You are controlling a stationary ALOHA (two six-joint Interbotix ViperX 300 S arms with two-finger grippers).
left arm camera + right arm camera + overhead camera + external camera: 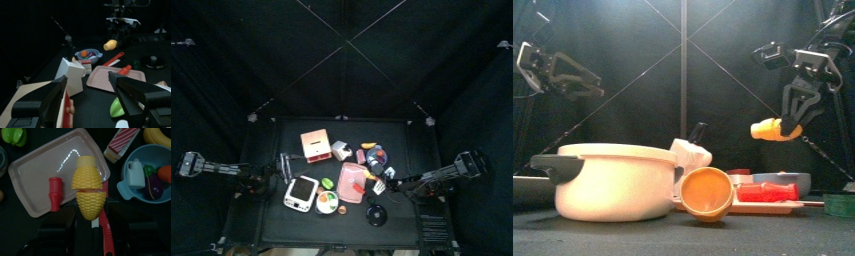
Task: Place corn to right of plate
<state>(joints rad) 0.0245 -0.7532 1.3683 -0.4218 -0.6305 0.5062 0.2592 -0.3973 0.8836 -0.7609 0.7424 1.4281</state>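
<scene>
Clamped on the corn (88, 187), my right claw (787, 126) hung high above the table's right side, with clear air under the cob in the front view. Straight below me lay the pink plate (40, 175), its near edge carrying a red piece (55, 193). Just past the plate's right edge sat a blue bowl (133, 188) of small things, and a red-and-white box (122, 139) stood off its far corner. My left claw (90, 102) hung high on the left, jaws apart, near the white box (72, 74).
</scene>
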